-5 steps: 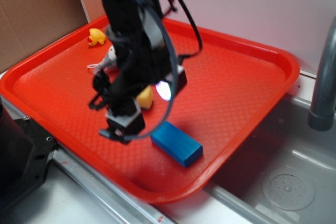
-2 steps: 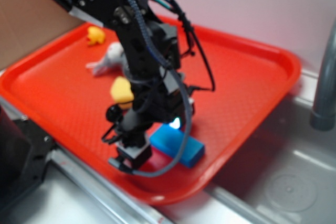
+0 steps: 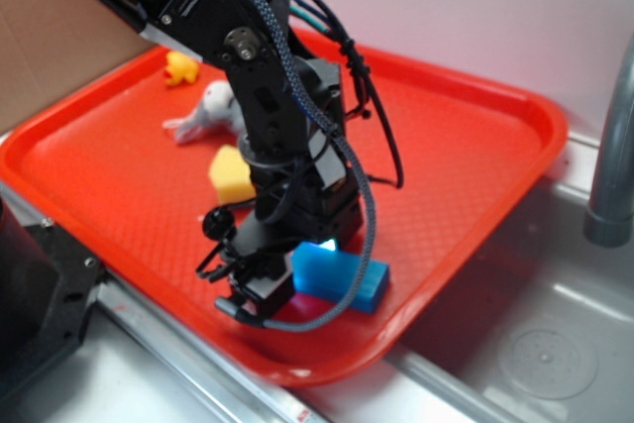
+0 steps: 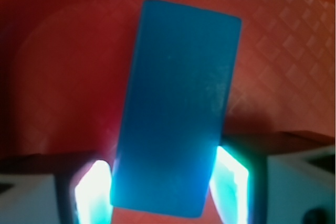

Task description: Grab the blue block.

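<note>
Gripper [image 3: 282,279] position: low over the near edge of the red tray [image 3: 475,116], at the left end of the blue block [image 3: 342,277]. In the wrist view the two fingers [image 4: 93,192] appear as bright, glowing pads at the lower left and lower right, one on each long side of the block. The jaws are spread slightly wider than the block's short dimension. The pads sit just beside the block's sides; firm contact cannot be confirmed from either view, so a secure hold cannot be stated.

Blue block: lies flat on the tray floor, close to the tray's near rim. In the wrist view it runs lengthwise away from the camera, slightly tilted against the finger line, with its near end between the pads. In the exterior view the right part of the block projects from under the arm, and the left part is hidden by the gripper body.

Other items on the tray:
- Yellow sponge [image 3: 231,175], behind the gripper and well apart from the block.
- White toy figure [image 3: 208,111], further back, partly hidden by the arm.
- Small yellow duck [image 3: 179,68], near the far left corner.

A grey faucet pipe [image 3: 609,160] stands right of the tray, over a metal sink [image 3: 535,344].
</note>
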`<state>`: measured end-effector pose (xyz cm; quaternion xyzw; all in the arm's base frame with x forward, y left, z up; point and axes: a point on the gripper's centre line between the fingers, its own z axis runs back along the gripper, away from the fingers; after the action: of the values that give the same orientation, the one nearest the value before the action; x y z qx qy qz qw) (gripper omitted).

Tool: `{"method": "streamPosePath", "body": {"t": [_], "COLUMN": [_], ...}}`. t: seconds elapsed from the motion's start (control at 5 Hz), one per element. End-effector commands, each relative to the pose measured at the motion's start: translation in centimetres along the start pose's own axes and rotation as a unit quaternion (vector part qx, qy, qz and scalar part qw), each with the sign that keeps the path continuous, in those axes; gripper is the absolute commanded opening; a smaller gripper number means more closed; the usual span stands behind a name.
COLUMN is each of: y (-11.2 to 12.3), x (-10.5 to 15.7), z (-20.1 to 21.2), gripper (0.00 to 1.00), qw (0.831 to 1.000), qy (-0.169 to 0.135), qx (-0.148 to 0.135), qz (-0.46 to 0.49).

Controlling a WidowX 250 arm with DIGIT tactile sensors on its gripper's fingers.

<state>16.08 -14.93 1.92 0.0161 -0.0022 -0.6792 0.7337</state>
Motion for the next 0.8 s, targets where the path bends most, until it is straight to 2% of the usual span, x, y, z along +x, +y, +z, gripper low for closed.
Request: {"method": "streamPosePath", "body": {"t": [0.0, 0.2, 0.4, 0.6], "y": [1.0, 2.5, 3.1, 3.1], "x": [-0.9, -3.6, -5.7, -8.8], "z": [2.7, 6.5, 9.1, 12.9], "gripper": [0.0, 0.0, 0.0, 0.0], "qw": [0.997, 0.98, 0.948, 0.902], "qy": [-0.03, -0.042, -0.036, -0.044], "qx": [-0.014, -0.026, -0.022, -0.013], "qz": [0.069, 0.194, 0.315, 0.43]}}
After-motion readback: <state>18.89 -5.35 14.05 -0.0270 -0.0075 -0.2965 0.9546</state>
